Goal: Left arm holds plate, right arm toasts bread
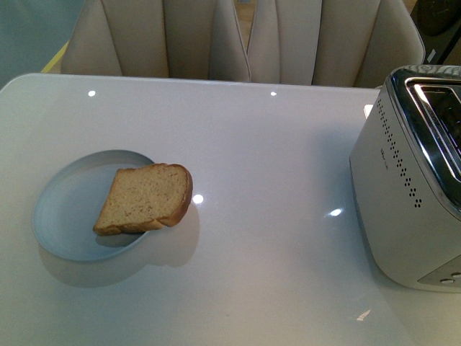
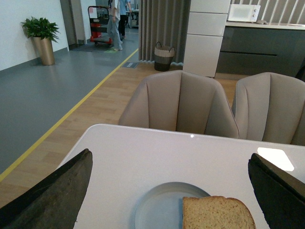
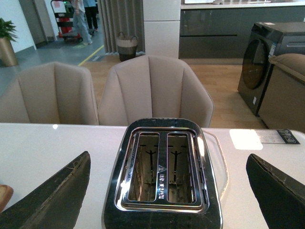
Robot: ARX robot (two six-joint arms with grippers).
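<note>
While neither arm is touching anything, you are sitting at the opening step, the approach. The plate (image 1: 65, 216) is lying toward the table's (image 1: 274, 144) left edge. The bread (image 1: 146, 198) is resting across its rim, with the rounded end hanging out over the table on the side facing the toaster (image 1: 403, 194), which is standing at the right edge. Your left gripper (image 2: 170, 157) is hanging back from the plate with its jaws spread wide, gripping nothing. Your right gripper (image 3: 167, 157) is likewise gaping and empty, looking down on the toaster's two slots (both are showing empty). Next, I judge, you are needing the left jaws down on the plate's bare rim, on the side away from the bread. Only then is the right arm swinging across to pinch the slice by its overhanging end.
</note>
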